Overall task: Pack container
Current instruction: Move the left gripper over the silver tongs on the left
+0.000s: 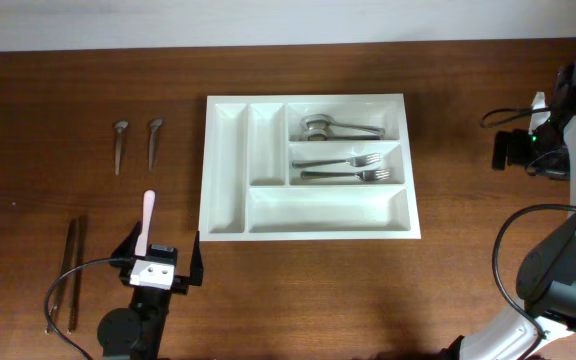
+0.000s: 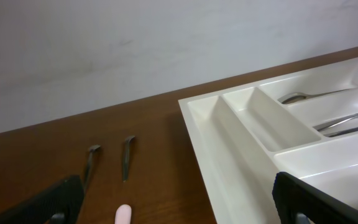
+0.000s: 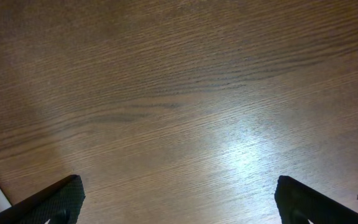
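While both arms sit clear of it, we note the white cutlery tray (image 1: 328, 210) at the centre of the table (image 1: 468, 80), spoons (image 1: 340, 127) and forks (image 1: 353, 167) in its right-hand compartments. Left gripper (image 1: 162, 255) stands wide open and empty near the tray's near-left corner, a pink-handled utensil (image 1: 147, 215) ending between its fingers; right gripper (image 3: 179, 193) spread wide over bare wood.

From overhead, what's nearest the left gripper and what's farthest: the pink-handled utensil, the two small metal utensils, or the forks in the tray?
1. Pink-handled utensil, just ahead of the left gripper.
2. Two small metal utensils, farther up, left of the tray.
3. Forks, inside the tray, off to the right.
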{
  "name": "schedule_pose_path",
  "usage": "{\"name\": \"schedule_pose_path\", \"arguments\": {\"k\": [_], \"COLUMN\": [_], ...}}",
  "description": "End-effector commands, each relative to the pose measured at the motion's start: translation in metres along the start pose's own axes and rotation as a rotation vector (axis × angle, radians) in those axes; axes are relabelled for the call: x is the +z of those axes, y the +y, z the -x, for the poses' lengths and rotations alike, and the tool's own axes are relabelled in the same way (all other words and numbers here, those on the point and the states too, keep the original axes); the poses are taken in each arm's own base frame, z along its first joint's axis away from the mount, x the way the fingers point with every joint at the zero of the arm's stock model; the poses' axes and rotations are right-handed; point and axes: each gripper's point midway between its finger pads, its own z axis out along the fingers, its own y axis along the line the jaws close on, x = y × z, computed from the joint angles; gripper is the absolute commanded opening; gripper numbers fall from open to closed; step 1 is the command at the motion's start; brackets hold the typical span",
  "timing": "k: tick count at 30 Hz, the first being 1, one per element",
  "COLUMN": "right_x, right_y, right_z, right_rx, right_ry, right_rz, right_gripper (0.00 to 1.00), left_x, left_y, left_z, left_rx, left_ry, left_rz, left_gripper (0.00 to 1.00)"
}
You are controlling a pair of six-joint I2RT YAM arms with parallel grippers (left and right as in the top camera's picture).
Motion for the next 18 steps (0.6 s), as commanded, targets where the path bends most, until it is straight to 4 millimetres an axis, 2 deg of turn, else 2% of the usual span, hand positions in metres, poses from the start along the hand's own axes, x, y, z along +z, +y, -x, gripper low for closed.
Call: {"name": "schedule_pose_path", "arguments": {"k": [1,4,9,15,18], "right_x": [-0.003,-0.003,-0.003,-0.003,-0.003], "right_y": [0.000,0.000,0.000,0.000,0.000], "right_z": [0.000,0.000,0.000,0.000,0.000], "right_rx": [-0.003,-0.003,-0.003,-0.003,-0.003], "right_ry": [-0.007,-0.007,-0.007,-0.007,-0.007], "right_rz": [-0.009,-0.009,-0.009,-0.009,-0.009], "right_gripper": [0.99,0.99,0.99,0.98,0.99], "left_x": [0.000,-0.002,-0.013,-0.042,-0.048], "left_y": [0.000,-0.001,0.005,0.042,0.056], "left_z": [0.002,0.011,0.041,0.067,0.082], "left_rx": [-0.010,-0.008,0.012,0.061,0.065], "left_ry": [-0.014,-0.037,-0.036,0.227,0.355], "left_rz": [-0.003,-0.013,-0.002,0.150,0.189], "left_gripper": [0.99,0.99,0.99,0.99,0.99]}}
